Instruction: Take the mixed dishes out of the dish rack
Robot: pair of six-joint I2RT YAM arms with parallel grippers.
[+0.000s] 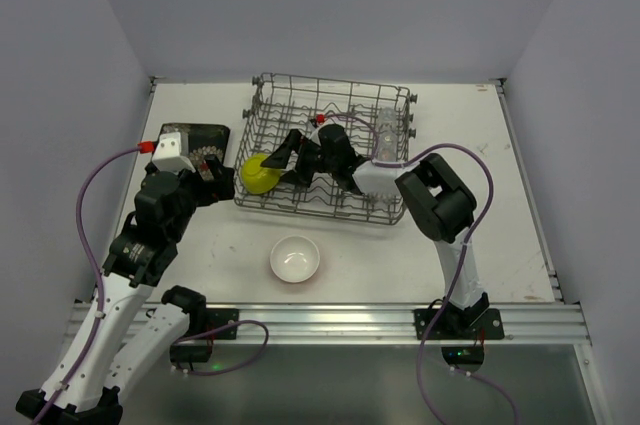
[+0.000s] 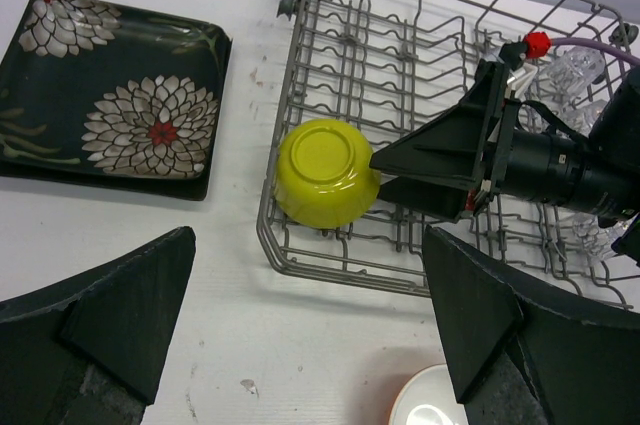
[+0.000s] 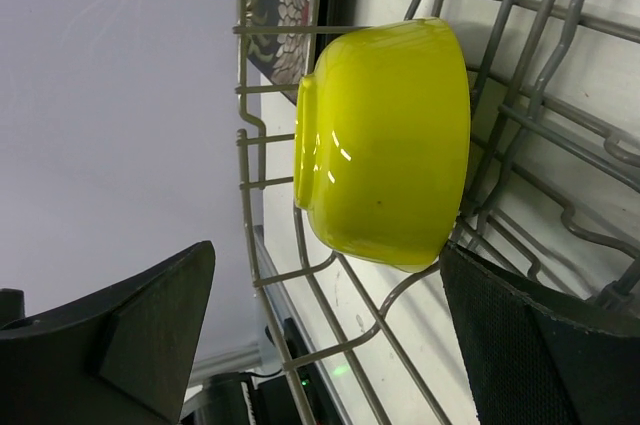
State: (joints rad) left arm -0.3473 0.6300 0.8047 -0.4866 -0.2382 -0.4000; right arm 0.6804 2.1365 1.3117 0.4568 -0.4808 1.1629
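Though begun, judged far from done: out on the table [image 1: 520, 225], flowered plate [image 2: 110, 95] and white-lined bowl [image 1: 296, 258]; left in the rack [image 1: 345, 95], yellow bowl [image 3: 385, 140] tipped at the near left corner, and clear glasses [image 2: 575, 75]. Stretched into the rack, right gripper [image 2: 378, 170], fingers spread, tips at the yellow bowl, not pinching. Poised just outside, left gripper [image 2: 310, 285], spread, empty.

A white table [image 1: 520, 205] forms the floor of a booth. Pale grey walls [image 1: 330, 5] rise at its back and on both sides. A silver metal rail [image 1: 340, 323] runs along the table's near edge. In the left wrist view, a few small dark specks [image 2: 247, 385] mark the tabletop.
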